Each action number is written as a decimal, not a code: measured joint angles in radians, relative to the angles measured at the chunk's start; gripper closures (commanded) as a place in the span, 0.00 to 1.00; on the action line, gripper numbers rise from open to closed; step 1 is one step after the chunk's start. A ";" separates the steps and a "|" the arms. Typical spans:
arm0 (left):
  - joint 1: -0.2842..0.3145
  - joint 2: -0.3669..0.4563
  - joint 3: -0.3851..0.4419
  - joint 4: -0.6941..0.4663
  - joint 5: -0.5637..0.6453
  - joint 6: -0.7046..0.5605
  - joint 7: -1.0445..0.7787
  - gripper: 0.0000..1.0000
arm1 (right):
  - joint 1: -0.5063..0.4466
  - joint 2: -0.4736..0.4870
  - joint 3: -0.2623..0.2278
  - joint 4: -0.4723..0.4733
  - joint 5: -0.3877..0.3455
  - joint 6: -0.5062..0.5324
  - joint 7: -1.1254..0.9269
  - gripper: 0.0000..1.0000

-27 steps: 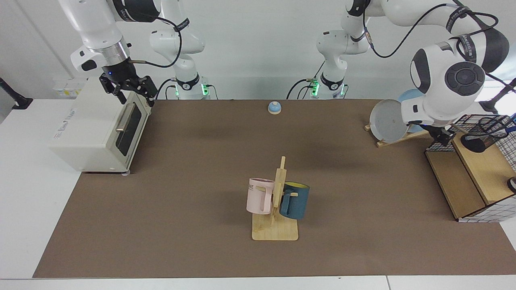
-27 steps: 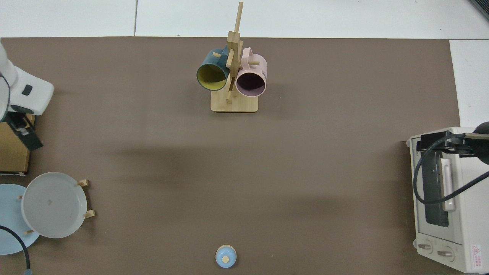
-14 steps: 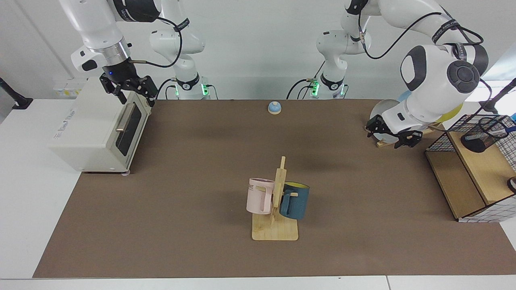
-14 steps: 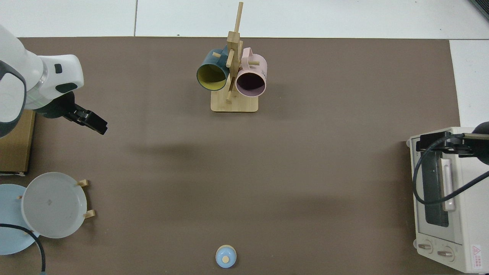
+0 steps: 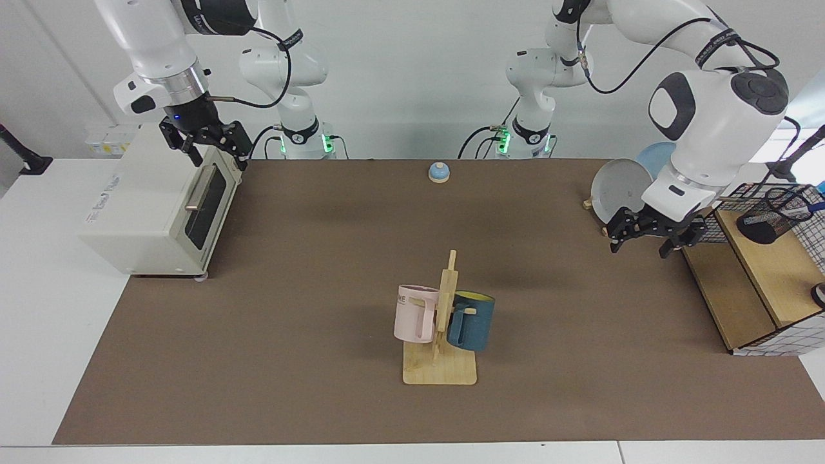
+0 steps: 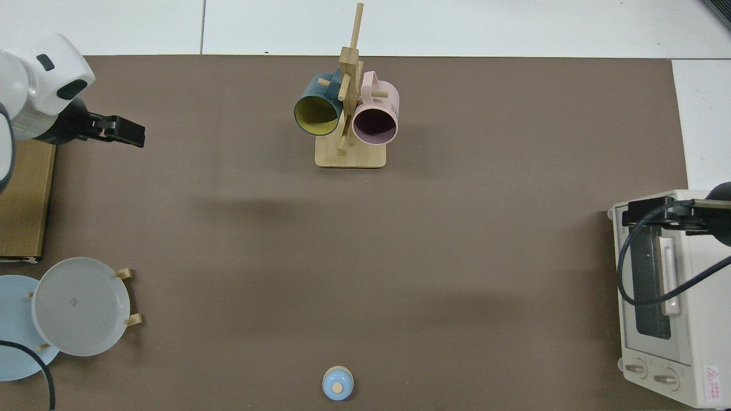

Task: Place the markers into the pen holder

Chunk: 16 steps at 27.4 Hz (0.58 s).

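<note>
Since the earlier frames the left gripper (image 5: 650, 238) has swung out from the shelf (image 5: 760, 277) and now hangs above the brown mat (image 5: 309, 270), just left of the shelf's far corner. Its fingers are spread apart and hold nothing. In the top view that same gripper (image 6: 117, 130) shows at the far left of the picture, pointing toward the middle of the table.

At the right edge of the facing view the holder (image 5: 770, 216) sits on the shelf's upper board. A marker's (image 5: 817, 207) blue end pokes out over its rim, so the marker is already in the holder.

Far on the other side, the right arm waits; the right gripper (image 5: 209, 143) hovers over the top front edge of the toaster oven (image 5: 129, 206), fingers apart and empty.

On the mat's middle, toward the near side, stands a mug rack (image 5: 445, 322) with a pink mug (image 5: 416, 312) and a blue mug (image 5: 474, 319). A small bell (image 5: 439, 172) lies at the far edge. Plates (image 5: 620, 191) lean in a stand beside the left gripper.
</note>
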 measured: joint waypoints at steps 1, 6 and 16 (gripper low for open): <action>0.003 -0.012 0.002 0.000 0.000 -0.007 -0.012 0.00 | 0.000 0.000 0.000 0.000 0.000 0.000 0.000 0.00; 0.009 -0.092 0.007 0.000 0.001 -0.126 -0.058 0.00 | 0.000 0.000 0.000 0.000 0.000 0.000 0.000 0.00; 0.009 -0.271 -0.004 -0.136 0.002 -0.235 -0.132 0.00 | 0.000 0.000 0.000 0.000 0.000 0.000 0.000 0.00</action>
